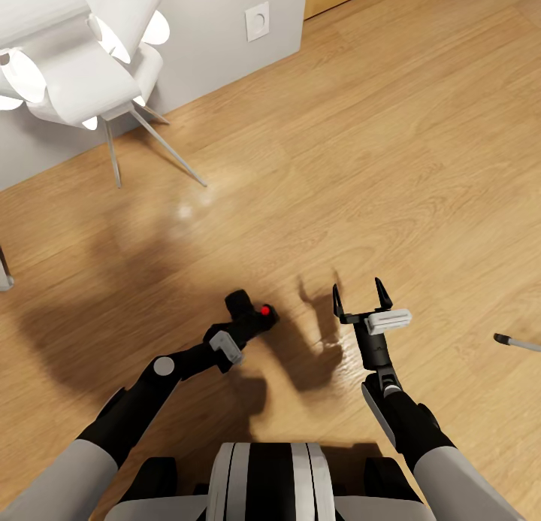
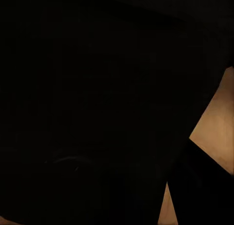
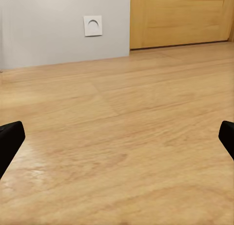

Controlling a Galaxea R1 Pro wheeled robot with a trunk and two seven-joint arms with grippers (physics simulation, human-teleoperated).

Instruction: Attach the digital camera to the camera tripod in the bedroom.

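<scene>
In the head view the left gripper [image 1: 244,327] is at about 7 o'clock from the picture's centre, low over the wood floor [image 1: 391,168]. Its fingers are clamped on the camera [image 1: 252,314], a small black body whose red button [image 1: 265,310] faces up and toward 3 o'clock. In the left wrist view the camera [image 2: 97,108] is a dark mass right against the lens, with a strip of floor [image 2: 214,132] beside it; the fingers themselves cannot be made out there.

The right gripper [image 1: 363,299] is at about 5 o'clock from centre, near the camera but apart from it. Its two black fingers [image 1: 383,292] point toward 12 o'clock and stand well apart with nothing between them. In the right wrist view the fingertips [image 3: 9,140] sit at the two side edges, with bare floor [image 3: 122,137] between them, a grey wall [image 3: 48,25] with a white socket [image 3: 92,25] beyond, and an oak door [image 3: 180,18] next to the wall.

At 10 to 11 o'clock in the head view stands a white chair [image 1: 83,62] on thin metal legs, against the grey wall [image 1: 218,47], which carries the white socket [image 1: 257,21]. At 4 o'clock, at the picture's edge, a thin silver rod with a black tip [image 1: 515,343] lies on the floor; what it belongs to cannot be told.
</scene>
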